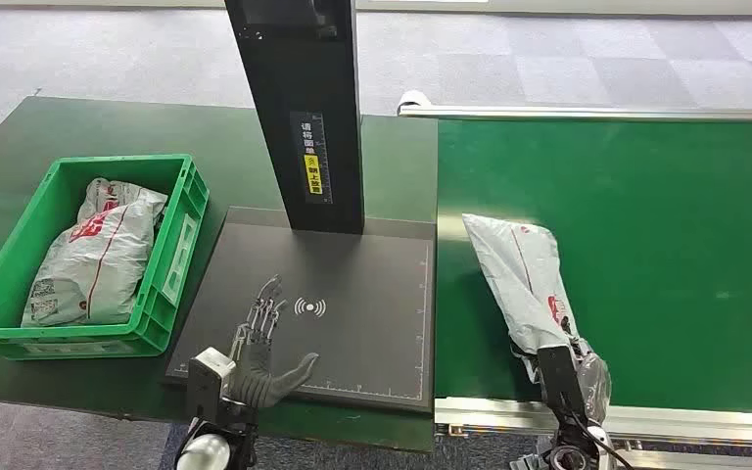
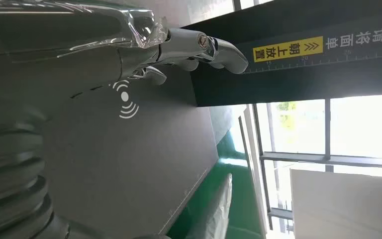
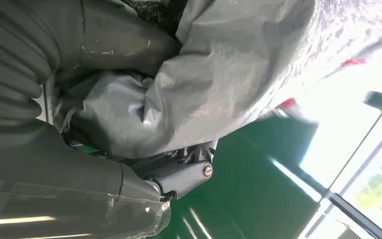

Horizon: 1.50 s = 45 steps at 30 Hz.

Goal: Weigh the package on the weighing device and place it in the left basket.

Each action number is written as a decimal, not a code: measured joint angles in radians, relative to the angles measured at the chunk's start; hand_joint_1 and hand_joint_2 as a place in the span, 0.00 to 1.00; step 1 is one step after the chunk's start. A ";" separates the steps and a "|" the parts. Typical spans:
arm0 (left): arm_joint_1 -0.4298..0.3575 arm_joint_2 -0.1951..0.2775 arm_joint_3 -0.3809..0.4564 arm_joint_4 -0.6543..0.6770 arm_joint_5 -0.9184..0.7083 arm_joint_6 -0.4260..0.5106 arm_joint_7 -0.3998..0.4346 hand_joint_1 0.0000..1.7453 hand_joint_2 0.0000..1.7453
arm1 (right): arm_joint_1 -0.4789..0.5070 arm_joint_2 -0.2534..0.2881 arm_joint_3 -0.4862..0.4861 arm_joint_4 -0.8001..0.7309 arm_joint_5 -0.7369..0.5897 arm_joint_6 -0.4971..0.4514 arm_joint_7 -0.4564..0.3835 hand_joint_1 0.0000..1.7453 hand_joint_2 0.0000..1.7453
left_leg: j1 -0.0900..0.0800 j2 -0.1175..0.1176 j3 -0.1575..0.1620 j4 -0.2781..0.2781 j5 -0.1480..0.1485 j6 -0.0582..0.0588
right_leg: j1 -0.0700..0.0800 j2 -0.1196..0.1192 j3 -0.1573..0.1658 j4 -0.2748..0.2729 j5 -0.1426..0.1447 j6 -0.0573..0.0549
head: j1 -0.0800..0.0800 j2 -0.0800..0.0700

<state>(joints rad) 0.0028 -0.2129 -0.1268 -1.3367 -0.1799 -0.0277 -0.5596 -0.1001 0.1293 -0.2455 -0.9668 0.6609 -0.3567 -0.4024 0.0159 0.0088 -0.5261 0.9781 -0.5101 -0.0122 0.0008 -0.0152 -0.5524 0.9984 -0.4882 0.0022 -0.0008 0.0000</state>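
The package [image 1: 524,279] — a grey plastic mailer bag with red print — is held up above the green conveyor belt [image 1: 646,245], to the right of the weighing device, with its long axis running from the far left toward the near right. Its near end is at the belt's front edge, where the right hand [image 1: 576,377] meets it. In the right wrist view the bag's [image 3: 219,74] crumpled plastic is pressed between the thick grey thumb and the darker fingers [image 3: 189,174] beneath it: the right hand grips the bag's near end. The rest of the bag is raised off the belt.

The weighing device consists of a flat dark platform [image 1: 372,294] marked with a white wireless symbol [image 1: 309,307], and a black upright column [image 1: 299,108] at its far edge bearing a yellow label [image 1: 314,179]. The platform carries no load.

The left hand [image 1: 259,348] is over the near left part of the platform, palm down, fingers extended and spread toward the symbol, thumb out to the right — open and holding nothing. Whether it touches the surface cannot be determined.

The left basket [image 1: 181,245] — a green plastic crate — stands on the dark table [image 1: 20,137] just beside the platform's left edge. It contains another grey mailer bag [image 1: 98,255] with red markings.
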 joint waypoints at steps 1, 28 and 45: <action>0.000 0.000 0.000 0.000 0.000 0.000 0.000 0.00 1.00 | 0.007 0.003 0.005 -0.028 -0.003 0.001 0.002 1.00 1.00 | 0.000 0.000 0.000 0.000 0.000 0.000 | 0.000 0.000 0.000 0.000 0.000 0.000 | 0.000 0.000; -0.013 -0.003 0.010 0.014 -0.013 0.000 -0.023 0.00 1.00 | 0.170 0.001 0.165 -0.679 -0.302 0.127 -0.149 1.00 1.00 | 0.000 0.002 0.000 0.000 0.000 0.000 | 0.000 0.001 0.000 0.000 0.000 0.000 | 0.001 0.000; -0.050 0.014 0.012 0.004 0.004 0.040 -0.032 0.00 1.00 | 0.036 0.009 0.599 -0.370 -0.623 0.518 -0.105 1.00 1.00 | 0.000 0.002 -0.001 0.000 0.001 -0.001 | 0.000 0.000 -0.001 0.001 0.000 -0.001 | 0.001 0.000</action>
<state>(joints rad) -0.0473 -0.1992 -0.1144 -1.3322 -0.1755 0.0122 -0.5918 -0.0636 0.1382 0.3533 -1.3365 0.0379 0.1611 -0.5070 0.0160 0.0107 -0.5275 0.9777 -0.5095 -0.0127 0.0010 -0.0150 -0.5536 0.9993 -0.4878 0.0014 -0.0002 0.0000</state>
